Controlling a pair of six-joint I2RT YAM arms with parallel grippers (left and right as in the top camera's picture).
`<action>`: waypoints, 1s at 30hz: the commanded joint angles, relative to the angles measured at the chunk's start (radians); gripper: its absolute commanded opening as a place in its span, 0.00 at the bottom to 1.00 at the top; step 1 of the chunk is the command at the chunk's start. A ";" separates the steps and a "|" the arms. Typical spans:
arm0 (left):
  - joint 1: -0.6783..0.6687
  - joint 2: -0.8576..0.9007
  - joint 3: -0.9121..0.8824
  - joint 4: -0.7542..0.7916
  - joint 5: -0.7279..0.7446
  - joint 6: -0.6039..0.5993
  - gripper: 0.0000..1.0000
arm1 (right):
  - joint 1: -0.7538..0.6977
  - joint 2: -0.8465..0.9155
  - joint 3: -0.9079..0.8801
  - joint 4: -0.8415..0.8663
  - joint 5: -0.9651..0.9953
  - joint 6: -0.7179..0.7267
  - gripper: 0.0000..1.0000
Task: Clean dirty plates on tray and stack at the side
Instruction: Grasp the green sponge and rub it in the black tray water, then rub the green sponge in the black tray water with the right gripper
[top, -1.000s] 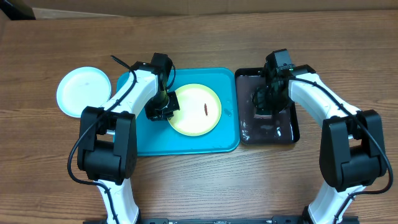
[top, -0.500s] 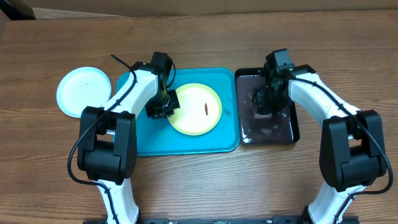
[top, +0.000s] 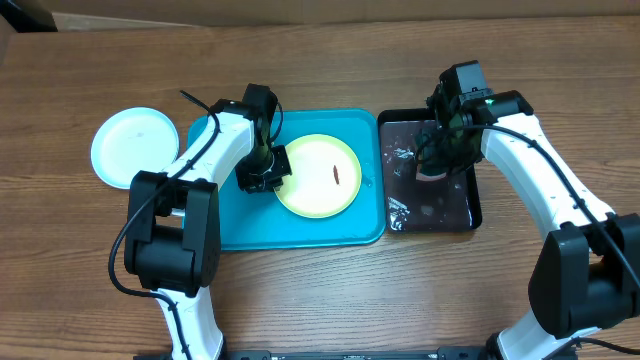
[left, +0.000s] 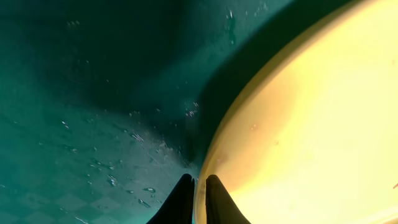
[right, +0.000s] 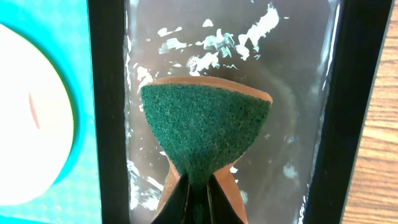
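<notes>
**Left to right, placed from the turquoise tray (top: 300, 228).** A pale round plate (top: 128, 146) lies on the table just left of the tray. The overhead view does not show whether it is one plate or a stack.

The left gripper (top: 262, 172) is at the tray's left half. Its fingers (left: 181, 199) are nearly closed, pinching the left rim of the pale yellow plate (top: 318, 176). Only the left wrist view shows this grip, along with water droplets on the tray floor (left: 93, 93).

The yellow plate lies flat right of the tray's centre. Its reddish-brown smear (top: 338, 174) has its long axis running roughly across the tray's short side.

A glossy black tray (top: 476, 205) lies just right of the turquoise tray, wet inside. Above it, the right gripper (right: 198, 186) has its fingers (right: 176, 199) clamped narrowly on a sponge (right: 205, 134). The sponge's green scouring face is towards the wrist camera, over an orange-brown body. The overhead view hides this face.
</notes>
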 joint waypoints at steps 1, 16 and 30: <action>0.001 -0.008 -0.006 0.012 -0.038 -0.003 0.10 | 0.001 -0.021 0.024 -0.006 -0.009 -0.003 0.04; -0.034 -0.008 -0.006 -0.023 0.048 -0.017 0.04 | 0.001 -0.021 0.024 -0.093 -0.009 -0.011 0.04; -0.031 -0.008 -0.006 0.043 0.019 -0.003 0.19 | 0.001 -0.021 0.023 -0.120 -0.009 -0.010 0.04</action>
